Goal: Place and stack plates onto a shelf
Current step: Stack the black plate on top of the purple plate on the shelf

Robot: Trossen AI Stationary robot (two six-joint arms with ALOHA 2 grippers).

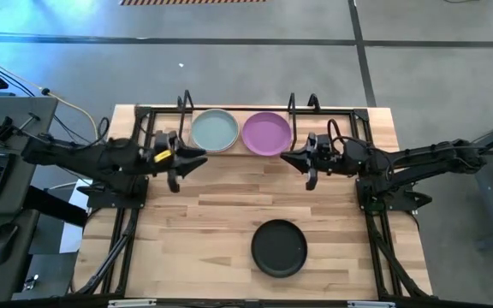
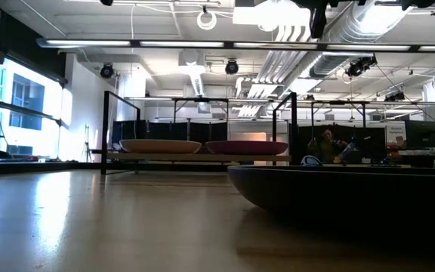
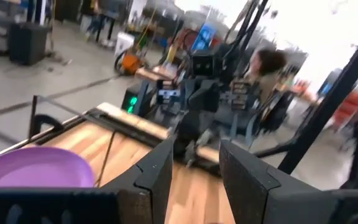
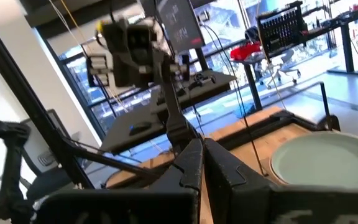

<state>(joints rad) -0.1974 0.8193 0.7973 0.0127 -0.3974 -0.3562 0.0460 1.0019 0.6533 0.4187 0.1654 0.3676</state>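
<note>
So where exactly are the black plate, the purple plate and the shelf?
black plate (image 1: 279,248), high view, on its flat centre.
purple plate (image 1: 266,133), high view, on its middle.
shelf (image 1: 341,114), high view, on bare board right of the purple plate.

text: none legible | labels: none | signs: none

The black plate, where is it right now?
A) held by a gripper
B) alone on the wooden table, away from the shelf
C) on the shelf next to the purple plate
B: the black plate lies by itself on the table, while the shelf holds only the purple plate, the blue-green plate and a pale pinkish plate under the blue-green one.
</note>
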